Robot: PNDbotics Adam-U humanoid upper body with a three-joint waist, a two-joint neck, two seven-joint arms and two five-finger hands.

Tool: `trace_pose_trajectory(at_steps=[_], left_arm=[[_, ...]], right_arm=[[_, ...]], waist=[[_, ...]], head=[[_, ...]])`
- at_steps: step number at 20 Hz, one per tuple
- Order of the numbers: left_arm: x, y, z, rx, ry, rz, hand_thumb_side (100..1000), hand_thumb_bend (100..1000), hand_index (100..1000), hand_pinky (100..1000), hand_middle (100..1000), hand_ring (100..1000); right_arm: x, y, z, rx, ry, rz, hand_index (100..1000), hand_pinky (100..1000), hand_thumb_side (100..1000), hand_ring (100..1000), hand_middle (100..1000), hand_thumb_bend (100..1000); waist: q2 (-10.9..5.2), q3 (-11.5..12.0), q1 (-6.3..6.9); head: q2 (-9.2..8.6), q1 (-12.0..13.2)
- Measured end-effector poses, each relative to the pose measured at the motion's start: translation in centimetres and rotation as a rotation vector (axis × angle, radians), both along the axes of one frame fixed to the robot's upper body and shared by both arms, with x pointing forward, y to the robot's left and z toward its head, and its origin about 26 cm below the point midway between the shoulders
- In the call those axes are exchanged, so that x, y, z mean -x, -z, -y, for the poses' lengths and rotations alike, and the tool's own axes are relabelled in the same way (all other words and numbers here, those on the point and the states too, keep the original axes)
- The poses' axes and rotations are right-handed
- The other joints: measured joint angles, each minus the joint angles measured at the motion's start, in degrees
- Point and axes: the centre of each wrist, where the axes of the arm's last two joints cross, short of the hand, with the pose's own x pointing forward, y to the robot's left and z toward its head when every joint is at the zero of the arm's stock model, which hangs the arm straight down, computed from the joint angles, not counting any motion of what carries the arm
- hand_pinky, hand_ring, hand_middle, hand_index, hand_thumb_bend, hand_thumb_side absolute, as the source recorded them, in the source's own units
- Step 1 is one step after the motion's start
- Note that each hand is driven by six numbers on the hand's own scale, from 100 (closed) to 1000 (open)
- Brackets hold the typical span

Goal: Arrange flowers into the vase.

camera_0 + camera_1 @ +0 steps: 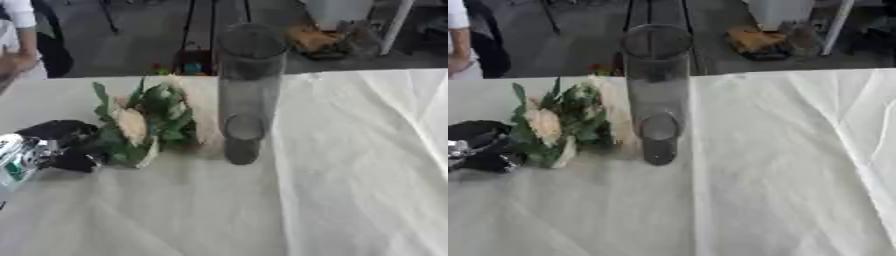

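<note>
Item: bunch of cream flowers [140, 125] with green leaves, sitting left of centre in the frame, blooms pointing up and away, stems hidden low at the left.

Holder: left hand [61, 147], entering from the left edge, black fingers curling round the bunch's lower end.

Vessel: tall clear glass vase [249, 95], standing upright at centre, just beside the bunch on its right, holding no flowers.

Surface: white tablecloth [350, 175], creased, filling the lower frame.

Right hand: not showing in either view.

Step, judged: the pick-up is happening; insertion is not yet done. The next move is calling for lifting the bunch above the vase rim and turning its stems downward.
</note>
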Motion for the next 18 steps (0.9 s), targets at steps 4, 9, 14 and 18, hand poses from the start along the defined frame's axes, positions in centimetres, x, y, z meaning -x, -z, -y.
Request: trace_pose_trajectory(at_steps=[4,9,14,18], left_arm=[[-0.05,-0.27,-0.02,0.011,-0.005,0.01,687,177,976,765,884,883],[-0.3,-0.21,-0.31,0.013,-0.015,0.0,667,178,957,746,857,859],[-0.47,-0.46,-0.23,0.013,-0.01,0.019,607,140,870,622,717,707],[-0.52,-0.43,-0.1,0.015,-0.006,0.051,572,104,789,512,598,568]], right_arm=[[-0.02,0.04,-0.11,0.004,-0.002,-0.001,878,734,1000,814,631,100],[-0.02,0.04,-0.12,0.005,0.0,-0.001,878,734,1000,814,631,100],[-0.02,0.07,-0.15,0.005,0.0,-0.001,878,735,1000,815,628,100],[-0.03,0.13,-0.21,0.001,-0.001,-0.002,878,735,1000,815,628,100]], waist=[[0.0,0.0,0.0],[0.03,0.0,0.03],[0.05,0.0,0.02],[0.15,0.0,0.01]], head=[[-0.07,0.2],[-0.1,0.2],[-0.11,0.2],[-0.13,0.3]])
